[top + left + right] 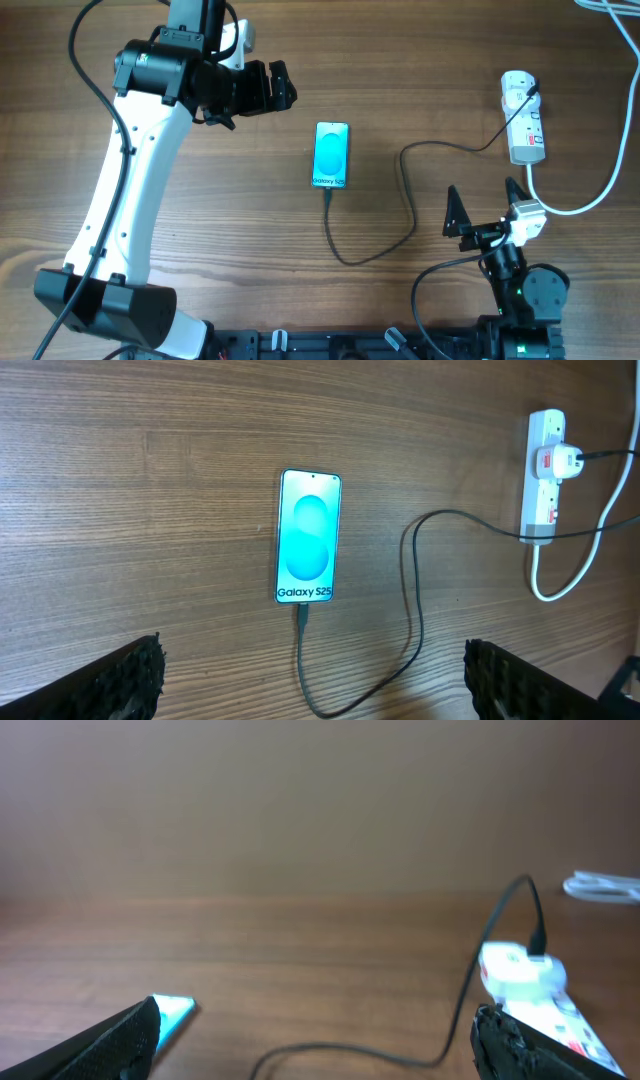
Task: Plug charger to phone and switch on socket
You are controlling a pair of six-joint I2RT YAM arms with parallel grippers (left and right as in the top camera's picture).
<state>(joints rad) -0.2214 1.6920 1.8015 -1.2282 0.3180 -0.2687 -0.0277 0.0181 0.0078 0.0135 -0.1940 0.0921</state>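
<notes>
The phone (331,155) lies flat mid-table with its cyan screen lit, and it also shows in the left wrist view (308,537). The thin black charger (408,190) runs from the phone's near edge, where its tip (301,615) sits against the phone, loops round, and ends in a plug seated in the white socket (524,118) at the right. My left gripper (285,88) hangs open above the table, left of the phone, holding nothing. My right gripper (485,208) stands open near the front right, below the socket, with nothing in it. The right wrist view catches a phone corner (172,1015) and the socket (530,985).
The socket's thicker white cord (590,200) curves right and runs up off the top right corner. The robots' black cables (430,290) lie by the right arm's base at the front edge. The wooden table (200,230) carries everything.
</notes>
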